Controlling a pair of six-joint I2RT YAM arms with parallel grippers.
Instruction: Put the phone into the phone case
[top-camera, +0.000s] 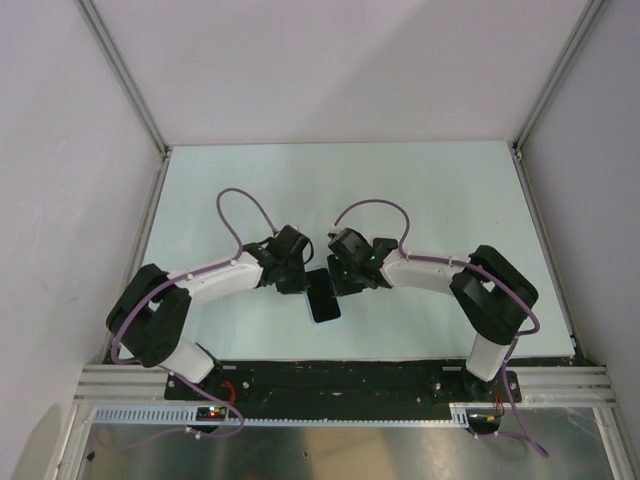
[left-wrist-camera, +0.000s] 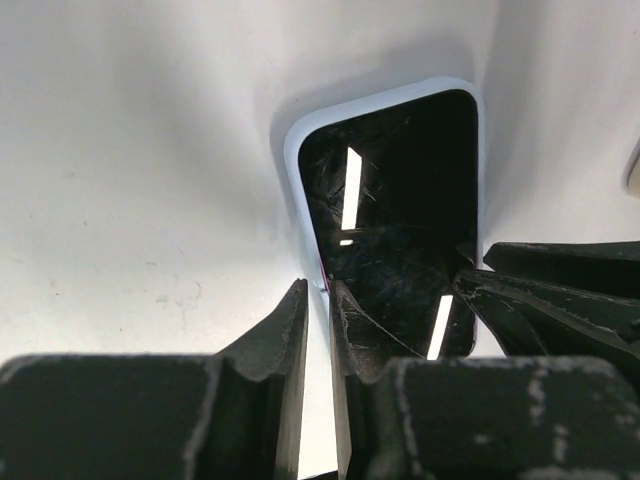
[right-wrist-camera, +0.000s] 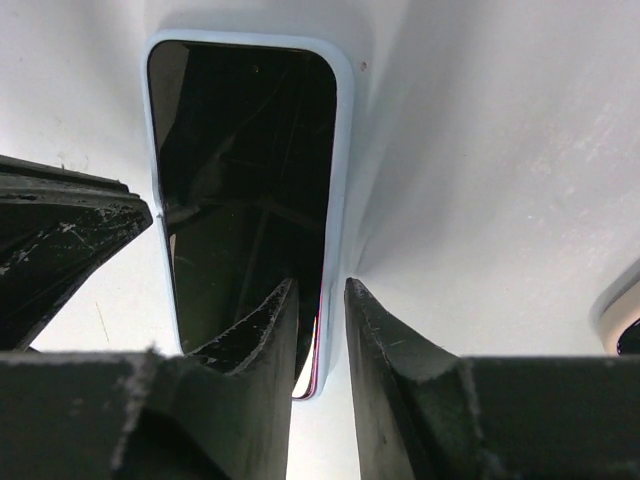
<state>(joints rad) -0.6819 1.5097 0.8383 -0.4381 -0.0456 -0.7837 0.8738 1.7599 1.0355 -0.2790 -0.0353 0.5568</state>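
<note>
The phone (top-camera: 323, 297), a black slab with a glossy screen, lies in the light blue phone case on the table between the two arms. In the left wrist view the case rim (left-wrist-camera: 290, 150) frames the phone (left-wrist-camera: 400, 180). My left gripper (left-wrist-camera: 318, 285) straddles one long edge, one finger on the screen and one outside the rim, closed on it. In the right wrist view my right gripper (right-wrist-camera: 320, 285) is closing on the opposite case rim (right-wrist-camera: 343, 150) beside the phone (right-wrist-camera: 250, 150). A thin pink phone edge shows there above the case's near corner. From above, the left gripper (top-camera: 305, 280) and right gripper (top-camera: 335, 280) are at the phone's opposite long sides.
The pale table (top-camera: 440, 200) is boxed in by white walls with metal corner posts (top-camera: 120, 70). The other arm's fingers (left-wrist-camera: 560, 290) reach in from the right of the left wrist view. A pale-rimmed rounded thing (right-wrist-camera: 625, 310) shows at the right wrist view's edge.
</note>
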